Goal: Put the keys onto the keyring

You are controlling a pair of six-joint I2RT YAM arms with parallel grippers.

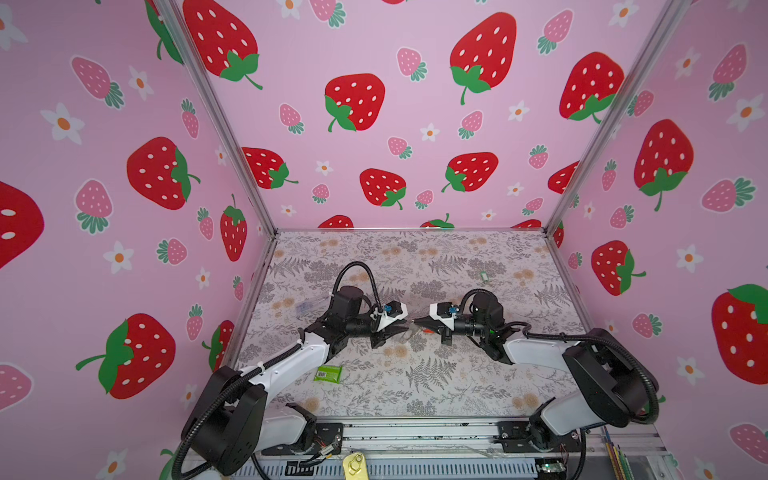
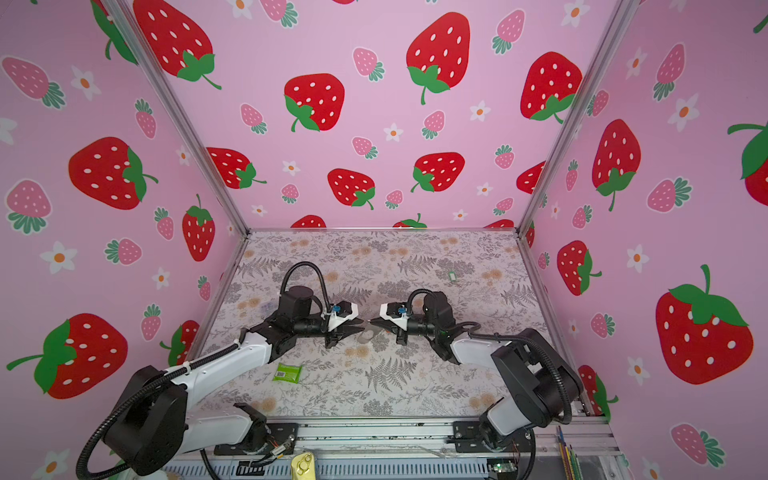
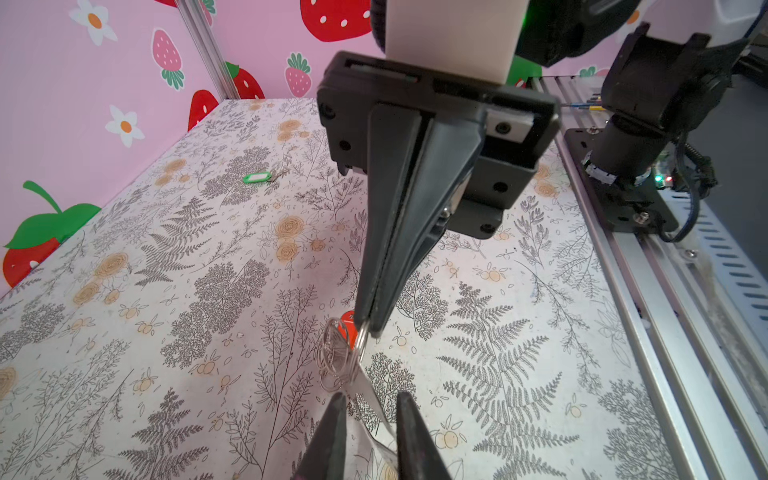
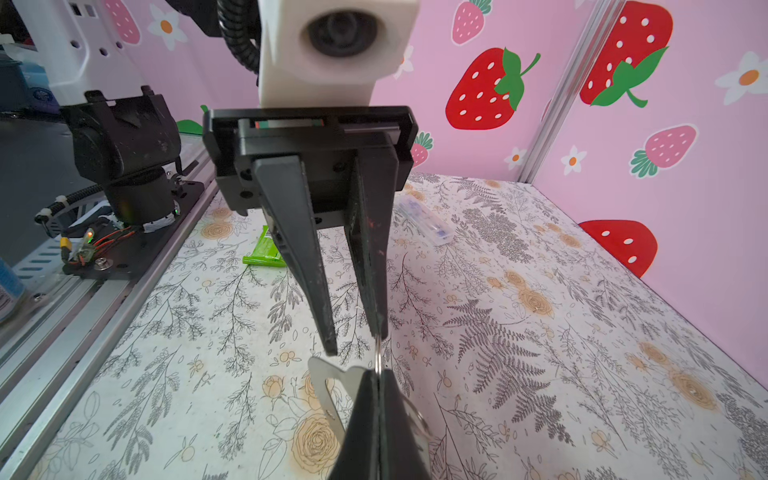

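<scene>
**Left fingers (image 3: pixel 332 436) apart, keyring (image 3: pixel 334 361) slack between them**

Up close, the left gripper (image 3: pixel 371 397) has its jaws parted. The keyring's strap runs loose through the gap and does not look squeezed. Opposite, the right gripper (image 3: pixel 368 327) is closed tight on one silver ring of the bunch. The red key (image 3: pixel 345 328) lies on the table beneath that gripper. The green key (image 3: pixel 257 178) lies on the table (image 3: pixel 166 291), well apart.

The pinch sits at the very fingertips, so a tug or twist from the left could roll the ring out and drop the lot. Both arms reach inward with wrists level, tip to tip above the table's middle.
</scene>
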